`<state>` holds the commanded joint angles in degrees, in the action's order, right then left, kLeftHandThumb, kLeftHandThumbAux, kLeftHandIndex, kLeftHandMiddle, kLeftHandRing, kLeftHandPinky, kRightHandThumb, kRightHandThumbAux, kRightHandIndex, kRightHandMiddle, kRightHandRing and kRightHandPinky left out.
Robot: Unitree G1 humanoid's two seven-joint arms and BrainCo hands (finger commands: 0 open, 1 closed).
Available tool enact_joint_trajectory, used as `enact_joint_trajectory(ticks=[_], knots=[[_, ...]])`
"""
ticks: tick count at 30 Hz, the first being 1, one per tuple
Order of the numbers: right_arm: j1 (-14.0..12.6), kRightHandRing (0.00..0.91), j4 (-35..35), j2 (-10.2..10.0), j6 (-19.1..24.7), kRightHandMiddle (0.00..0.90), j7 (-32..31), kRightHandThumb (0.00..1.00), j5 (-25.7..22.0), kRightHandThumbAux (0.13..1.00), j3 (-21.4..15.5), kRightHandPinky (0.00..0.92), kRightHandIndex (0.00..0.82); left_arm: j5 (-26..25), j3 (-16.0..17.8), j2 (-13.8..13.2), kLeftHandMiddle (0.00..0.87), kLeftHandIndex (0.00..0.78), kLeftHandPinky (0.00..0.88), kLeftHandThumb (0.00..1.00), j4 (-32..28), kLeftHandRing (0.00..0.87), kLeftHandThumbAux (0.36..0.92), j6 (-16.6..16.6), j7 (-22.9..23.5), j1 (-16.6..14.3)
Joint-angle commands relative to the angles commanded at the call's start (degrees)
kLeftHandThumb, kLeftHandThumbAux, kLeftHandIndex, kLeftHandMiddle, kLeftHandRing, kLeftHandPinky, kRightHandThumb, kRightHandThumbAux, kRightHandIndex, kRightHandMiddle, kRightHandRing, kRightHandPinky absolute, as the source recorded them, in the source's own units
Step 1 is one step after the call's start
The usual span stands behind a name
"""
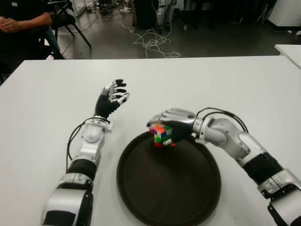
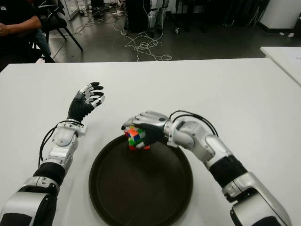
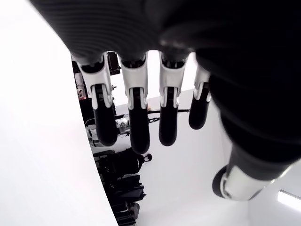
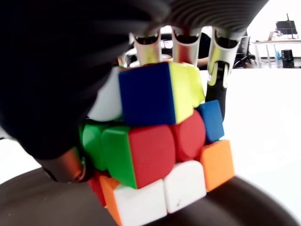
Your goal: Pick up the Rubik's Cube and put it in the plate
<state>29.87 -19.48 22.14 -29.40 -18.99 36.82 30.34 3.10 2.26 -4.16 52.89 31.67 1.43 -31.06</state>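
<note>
The Rubik's Cube [image 1: 161,135] is gripped from above by my right hand [image 1: 172,124], whose fingers curl down around it. Cube and hand are over the far rim of the round dark plate [image 1: 168,188]. In the right wrist view the cube [image 4: 160,148] fills the picture, with its bottom layer at the plate's [image 4: 42,202] surface; I cannot tell whether it touches. My left hand [image 1: 112,100] stands raised over the white table [image 1: 56,94], to the left of the plate, fingers spread and holding nothing.
A person in dark clothes [image 1: 19,21] sits at the table's far left corner. Cables [image 1: 153,40] lie on the floor beyond the far edge. A second white table [image 1: 290,52] shows at the far right.
</note>
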Motion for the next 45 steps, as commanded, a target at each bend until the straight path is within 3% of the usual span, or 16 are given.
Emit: enact_joint_trajectory(ticks=[9, 25, 45], knots=[[-0.5, 0.480, 1.3, 0.0, -0.4, 0.501, -0.9, 0.821, -1.1, 0.701, -0.1, 0.452, 0.365, -0.3, 0.2, 0.2, 0.257, 0.201, 0.301, 0.055, 0.0, 0.268, 0.676, 0.0, 0.0, 0.0], [-2.1, 0.468, 3.1, -0.1, -2.3, 0.497, -3.6, 0.820, -6.3, 0.701, -0.7, 0.425, 0.364, -0.2, -0.1, 0.0, 0.271, 0.220, 0.294, 0.031, -0.7, 0.275, 0.716, 0.2, 0.0, 0.2], [-3.0, 0.453, 6.1, 0.5, -2.0, 0.502, -8.8, 0.820, -9.8, 0.703, -0.7, 0.388, 0.359, 0.7, -0.3, -0.3, 0.265, 0.214, 0.296, 0.063, 0.1, 0.275, 0.695, 0.3, -0.6, -0.2]])
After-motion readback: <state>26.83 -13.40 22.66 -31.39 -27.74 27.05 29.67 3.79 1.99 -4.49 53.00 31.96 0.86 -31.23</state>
